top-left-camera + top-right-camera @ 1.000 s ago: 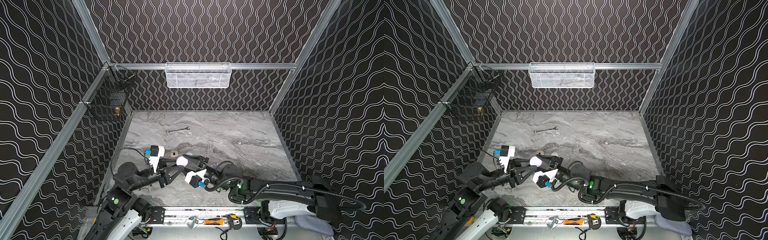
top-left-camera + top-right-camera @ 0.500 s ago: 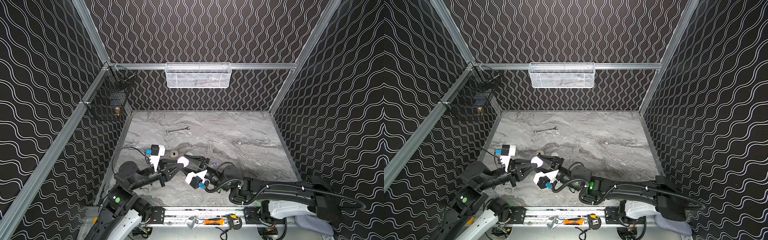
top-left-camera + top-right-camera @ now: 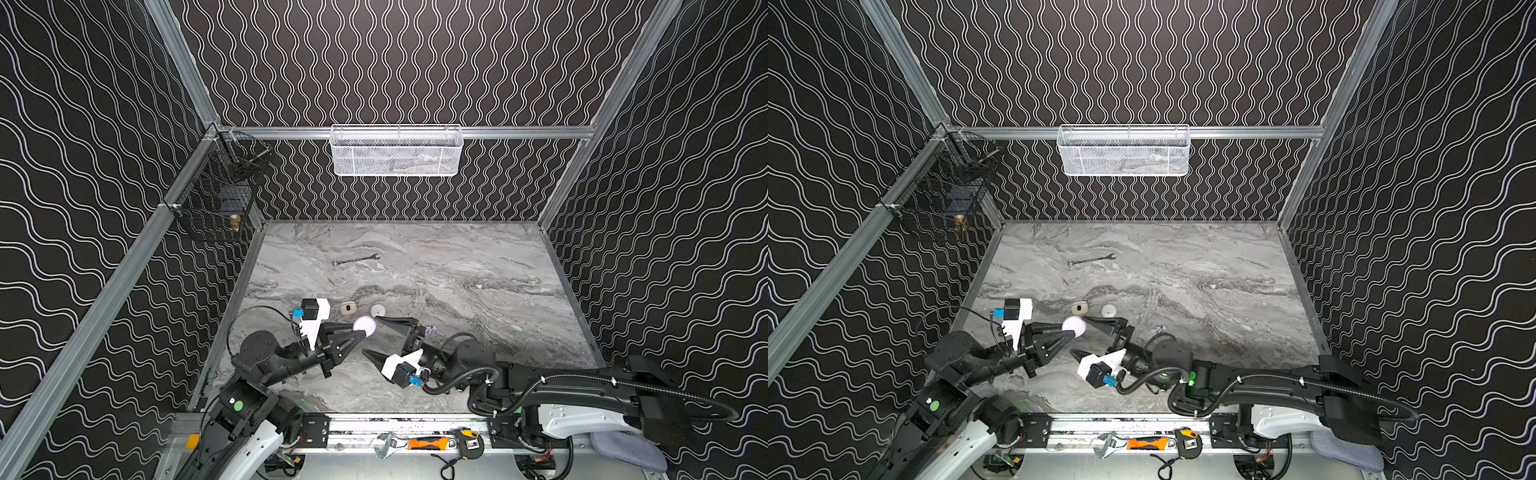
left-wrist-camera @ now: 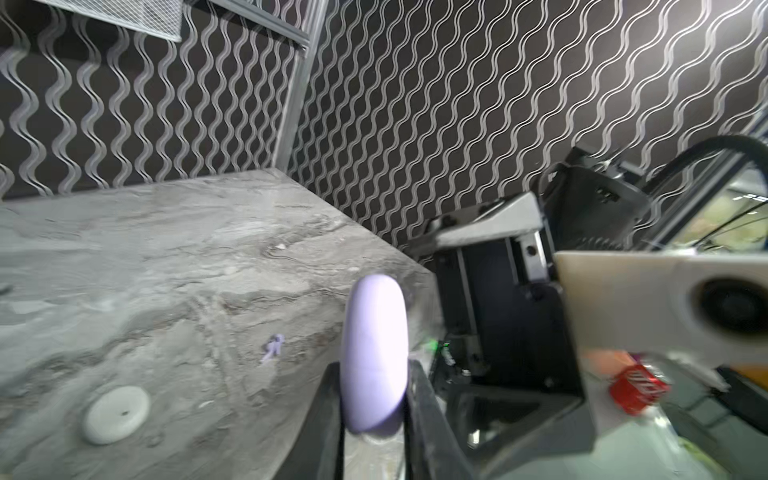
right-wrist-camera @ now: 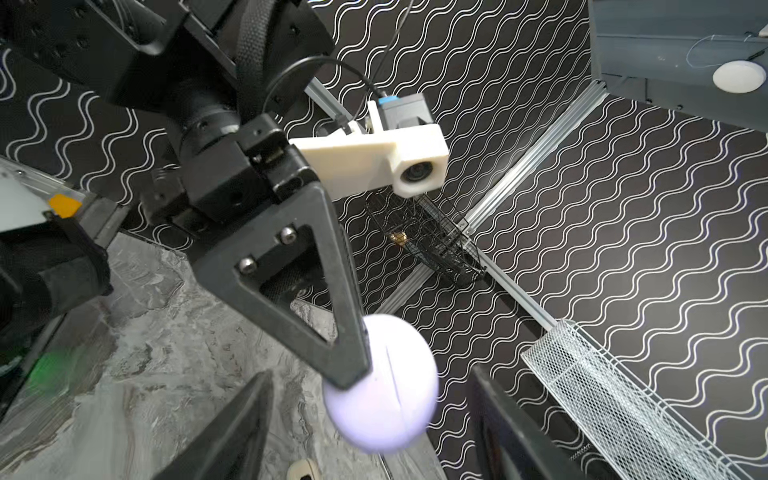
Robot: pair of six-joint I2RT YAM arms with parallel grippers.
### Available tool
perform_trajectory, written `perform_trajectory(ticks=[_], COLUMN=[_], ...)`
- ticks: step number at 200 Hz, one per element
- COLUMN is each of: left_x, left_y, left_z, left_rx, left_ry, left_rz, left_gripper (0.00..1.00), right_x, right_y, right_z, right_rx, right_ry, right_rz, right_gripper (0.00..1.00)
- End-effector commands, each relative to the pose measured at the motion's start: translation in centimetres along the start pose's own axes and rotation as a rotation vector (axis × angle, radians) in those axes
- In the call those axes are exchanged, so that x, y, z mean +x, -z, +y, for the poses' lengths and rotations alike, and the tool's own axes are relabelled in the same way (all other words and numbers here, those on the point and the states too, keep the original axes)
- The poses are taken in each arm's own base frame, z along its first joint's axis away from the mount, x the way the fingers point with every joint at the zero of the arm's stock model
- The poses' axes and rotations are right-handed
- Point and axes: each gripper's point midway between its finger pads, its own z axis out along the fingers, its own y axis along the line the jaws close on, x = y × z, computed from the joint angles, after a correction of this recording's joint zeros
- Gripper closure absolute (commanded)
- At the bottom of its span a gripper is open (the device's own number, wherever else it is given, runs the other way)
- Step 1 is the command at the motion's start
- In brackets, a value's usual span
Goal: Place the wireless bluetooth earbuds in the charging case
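Lavender case: hanging near the surface's front edge.
Left gripper: clenching the case edge-on.
Right gripper: gaping empty, facing the case.
Lavender earbud: lying on the surface behind those jaws; right arm nearer.

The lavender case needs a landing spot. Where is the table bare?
Mostly bare: the right half of the table, from the wrench to the right wall. Crowded: front left, around the cream case, white case and lavender earbud.
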Motion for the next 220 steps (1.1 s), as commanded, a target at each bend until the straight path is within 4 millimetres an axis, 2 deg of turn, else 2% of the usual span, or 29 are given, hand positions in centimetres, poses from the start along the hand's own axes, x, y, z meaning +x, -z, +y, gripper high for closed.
perform_trajectory(ticks=[1,23,39,58,81,136,157,188,220], left_x=[-1.2,-0.1,0.9,1.9,2.4,2.4,2.2,2.2,2.3], left_y=[0.1,-0.5,-1.1,-1.5,-1.4,-1.3,-1.2,-1.1,-1.3], left_z=[0.9,0.9,0.7,0.4,-0.6,-1.8,-2.0,-2.6,-2.1], left_rx=[-0.050,0.000,0.054,0.110,0.179,0.249,0.263,0.294,0.269], left_ry=[-0.127,-0.172,-0.190,-0.208,-0.232,-0.243,-0.244,-0.249,-0.246], left_rz=[-0.090,-0.102,-0.088,-0.071,-0.085,-0.081,-0.089,-0.093,-0.080], left_gripper=[1.00,1.00,1.00,1.00,1.00,1.00,1.00,1.00,1.00], right_x=[-1.3,-1.6,-1.6,-0.9,-0.1,1.4,1.8,1.8,1.4], right_y=[1.7,3.1,3.4,3.0,2.2,0.4,0.2,0.2,0.2], right_z=[-0.4,-0.8,-1.1,-1.2,-1.4,-1.0,-1.6,-3.9,-5.1], right_rx=[-0.006,-0.003,-0.001,0.004,0.001,-0.017,0.004,0.096,0.133], right_ry=[-0.099,-0.166,-0.200,-0.218,-0.227,-0.230,-0.227,-0.235,-0.276], right_rz=[-0.061,-0.077,-0.067,-0.018,0.029,0.091,0.099,0.101,0.088], right_gripper=[0.24,0.28,0.35,0.42,0.45,0.49,0.51,0.57,0.60])
